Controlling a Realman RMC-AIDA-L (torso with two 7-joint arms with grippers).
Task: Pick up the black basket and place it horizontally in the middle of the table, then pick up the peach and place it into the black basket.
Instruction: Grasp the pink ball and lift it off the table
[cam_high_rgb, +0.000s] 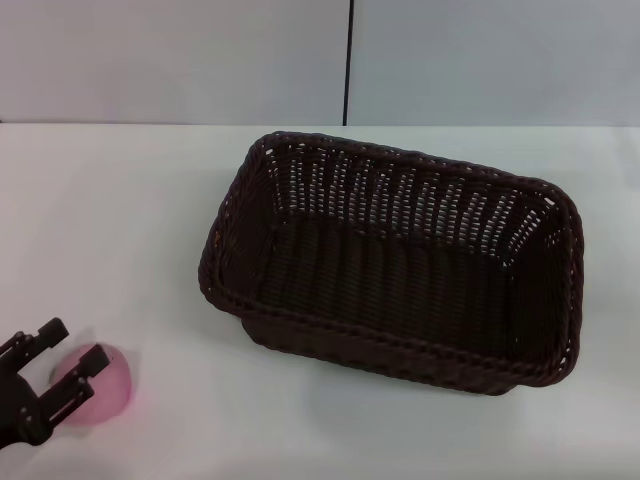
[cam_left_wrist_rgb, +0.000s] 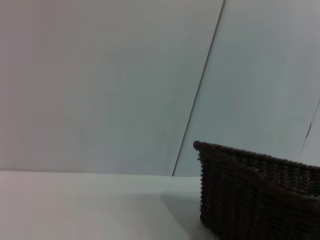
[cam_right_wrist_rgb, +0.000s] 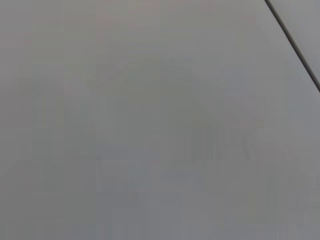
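The black basket (cam_high_rgb: 420, 215) stands upright on the white table (cam_high_rgb: 120, 220), a little right of centre, its long side running across my view and slightly turned. It is empty inside. Its end wall also shows in the left wrist view (cam_left_wrist_rgb: 260, 200). The pink peach (cam_high_rgb: 108, 392) lies on the table at the near left, well apart from the basket. My left gripper (cam_high_rgb: 70, 358) is open at the peach's left side. One finger (cam_high_rgb: 78, 390) crosses over the peach and the other (cam_high_rgb: 40, 338) lies beyond it. My right gripper is out of view.
A pale wall with a dark vertical seam (cam_high_rgb: 349, 60) rises behind the table's far edge. The right wrist view shows only a grey wall with a dark seam (cam_right_wrist_rgb: 295, 47). Bare tabletop lies between the peach and the basket.
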